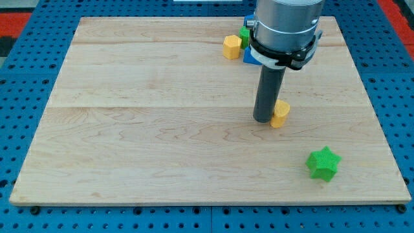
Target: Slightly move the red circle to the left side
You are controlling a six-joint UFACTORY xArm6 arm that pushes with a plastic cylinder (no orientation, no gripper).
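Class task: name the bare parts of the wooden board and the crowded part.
Bare: the view's left half, and the bottom strip left of the green star. Crowded: top right, around the yellow block, my tip and the small yellow block.

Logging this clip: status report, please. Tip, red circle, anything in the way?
My tip down, touching a yellow block. Red circle not visible. Yellow block and green block beside arm; green star apart.

Red circle — not in view
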